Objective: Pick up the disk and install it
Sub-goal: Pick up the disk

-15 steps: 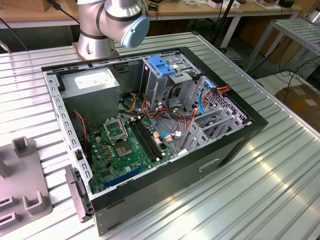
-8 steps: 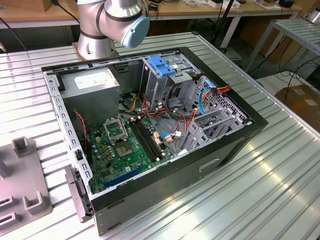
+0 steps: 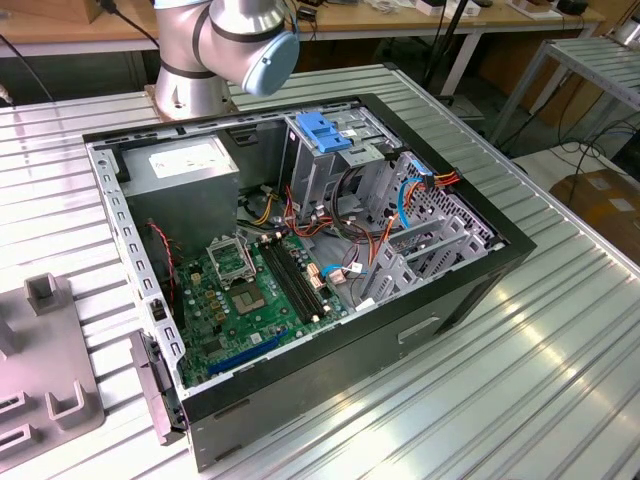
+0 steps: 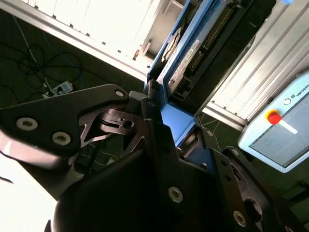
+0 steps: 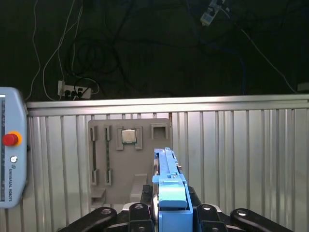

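In both wrist views my gripper (image 5: pixel 169 215) (image 4: pixel 166 123) is shut on the disk. The disk (image 5: pixel 168 181) (image 4: pixel 181 58) is a flat grey-metal drive in a bright blue carrier rail, and it sticks out edge-on past the fingers. In the first wrist view it hangs high above the ribbed metal table (image 5: pixel 241 159). In the exterior view the open computer case (image 3: pixel 470 300) lies on that table. The metal drive cage with a blue latch (image 3: pixel 325 130) stands at the case's far side. The arm's lower joints (image 3: pixel 235 40) rise behind the case.
A grey fixture plate (image 5: pixel 128 166) (image 3: pixel 45 370) holding a processor chip lies on the table beside the case. A teach pendant (image 5: pixel 9 164) (image 4: pixel 285 130) sits at the table edge. Cables and a power strip (image 5: pixel 75 89) lie on the dark floor beyond.
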